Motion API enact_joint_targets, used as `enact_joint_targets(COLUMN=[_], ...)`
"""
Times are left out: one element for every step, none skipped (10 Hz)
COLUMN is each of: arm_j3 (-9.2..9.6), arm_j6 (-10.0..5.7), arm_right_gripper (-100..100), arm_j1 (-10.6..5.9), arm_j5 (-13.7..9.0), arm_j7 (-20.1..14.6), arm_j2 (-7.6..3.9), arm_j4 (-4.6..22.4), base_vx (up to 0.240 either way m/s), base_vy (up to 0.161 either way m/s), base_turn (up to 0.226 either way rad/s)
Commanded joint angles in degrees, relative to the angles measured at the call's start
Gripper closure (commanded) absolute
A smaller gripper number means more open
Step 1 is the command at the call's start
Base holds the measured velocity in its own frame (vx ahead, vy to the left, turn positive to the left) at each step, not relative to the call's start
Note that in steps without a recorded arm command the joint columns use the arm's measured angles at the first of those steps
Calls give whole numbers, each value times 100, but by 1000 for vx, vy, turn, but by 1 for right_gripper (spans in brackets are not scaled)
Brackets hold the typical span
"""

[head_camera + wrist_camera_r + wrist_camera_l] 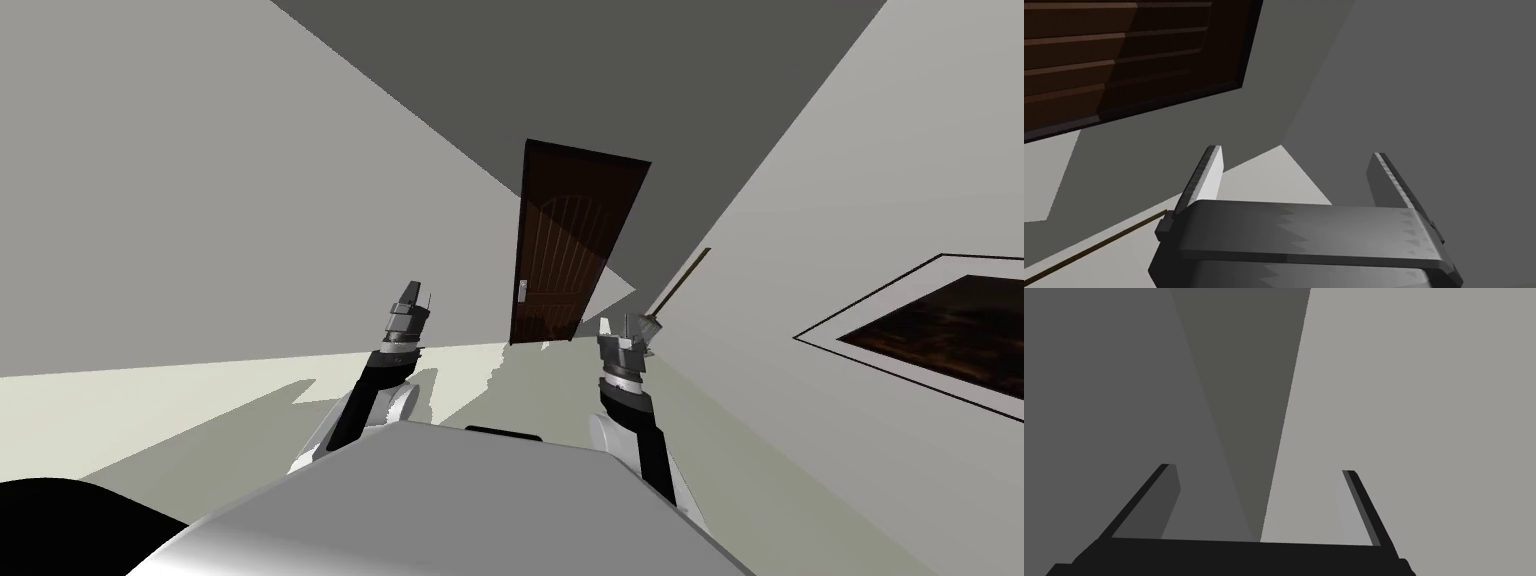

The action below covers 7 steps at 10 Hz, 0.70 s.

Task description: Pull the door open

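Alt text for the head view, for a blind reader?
A dark brown door stands at the far end of a pale floor, a pale handle plate near its left edge. The left gripper and right gripper are raised well short of it; a framed picture hangs on the right wall.

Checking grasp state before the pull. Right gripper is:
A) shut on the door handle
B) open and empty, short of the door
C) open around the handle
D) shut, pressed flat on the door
B: the right gripper has its fingers apart with nothing between them, and the dark brown door with its handle lies ahead, apart from it.
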Motion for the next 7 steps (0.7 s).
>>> enact_joint_targets(arm_j3=[24, 56, 88, 120, 155, 192, 230], arm_j6=[31, 40, 49, 58, 68, 78, 88], arm_right_gripper=[-100, -100, -100, -100, -100, -100, -100], arm_j1=[-77, -122, -166, -211, -260, -312, -364], arm_j5=[-171, -291, -411, -531, -663, -802, -942], arm_j7=[-183, -304, -426, -548, -682, -823, -965], arm_j2=[-80, -132, -185, -237, -294, -355, -415], arm_j4=[135, 236, 337, 438, 549, 666, 784], base_vx=[86, 74, 80, 78, 83, 93, 96], base_vy=[4, 9, 17, 19, 21, 6, -10], base_turn=[67, 88, 92, 91, 84, 96, 108])
